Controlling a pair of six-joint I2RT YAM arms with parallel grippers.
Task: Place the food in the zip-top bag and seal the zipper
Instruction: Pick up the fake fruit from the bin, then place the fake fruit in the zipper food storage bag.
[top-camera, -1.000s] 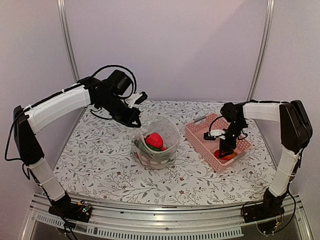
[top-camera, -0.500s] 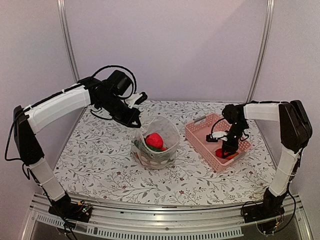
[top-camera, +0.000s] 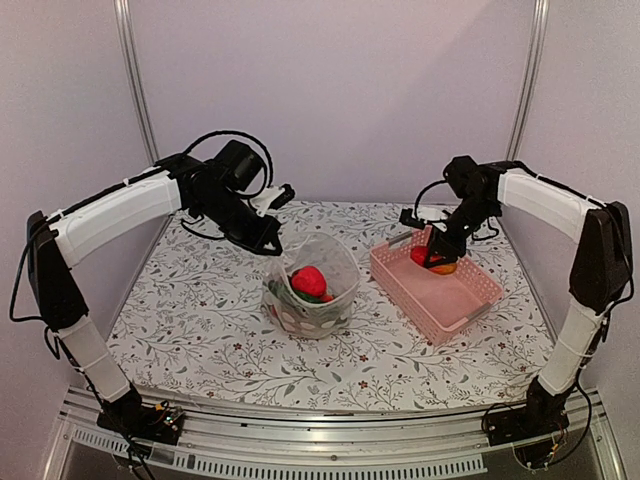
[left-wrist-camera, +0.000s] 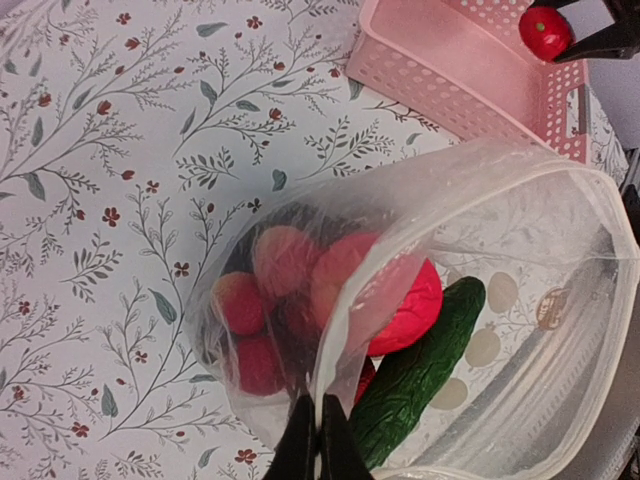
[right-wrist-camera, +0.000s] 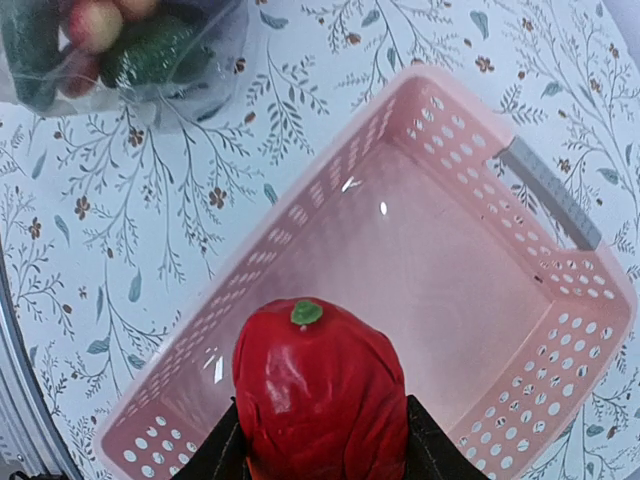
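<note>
– Red toy fruit (right-wrist-camera: 318, 395) with a green stem cap sits pinched in the right claw (top-camera: 431, 258), hanging over the pink basket (top-camera: 405, 298). How much of the job does that leave?

– By the look of it, this is the last piece. The right wrist view shows the basket floor bare beneath the fruit, so nothing else waits there.

– And the rest of the food?

– It is already inside the zip-top bag (top-camera: 318, 290), which stands on the bench (top-camera: 200, 340) left of the basket, near it but not touching. Through the clear plastic, the left wrist view shows a green cucumber (left-wrist-camera: 415, 370), a bright pink-red piece (left-wrist-camera: 405, 305) and a cluster of small red-pink tomatoes (left-wrist-camera: 255, 300).

– Is the mouth open enough?

– It looks so. The left claw (left-wrist-camera: 318, 440) has its fingers pressed together on the bag's rim, holding that side up, and the mouth gapes wide.

– So what remains?

– 2 steps, judging from here: carry the red fruit across and drop it through the mouth, then press the zipper (left-wrist-camera: 590, 185) closed along its whole length. That strip is plainly unsealed now.
</note>
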